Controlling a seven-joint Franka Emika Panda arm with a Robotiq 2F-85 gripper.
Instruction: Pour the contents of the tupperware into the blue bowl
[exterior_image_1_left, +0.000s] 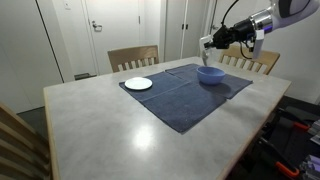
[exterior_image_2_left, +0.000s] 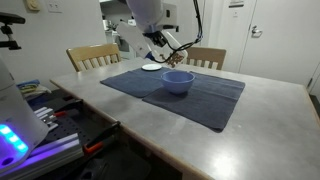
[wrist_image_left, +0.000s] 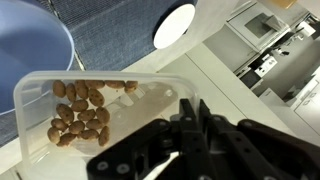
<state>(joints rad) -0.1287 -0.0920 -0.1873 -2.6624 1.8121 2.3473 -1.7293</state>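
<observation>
Poised to pour: gripper (wrist_image_left: 190, 120) clamps the tupperware (wrist_image_left: 135, 105) by its rim.
Lower centre in the wrist view, it hangs beside the blue bowl (wrist_image_left: 30, 45), upper left; the contents (wrist_image_left: 78, 112) bunch at the bowl-side end, suggesting a tilt.

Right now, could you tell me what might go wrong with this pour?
The gripper pinches only one rim of the tupperware, so it may twist or slip when tipped. In the wrist view the blue bowl sits off past one corner; the contents could land on the dark cloth.
</observation>
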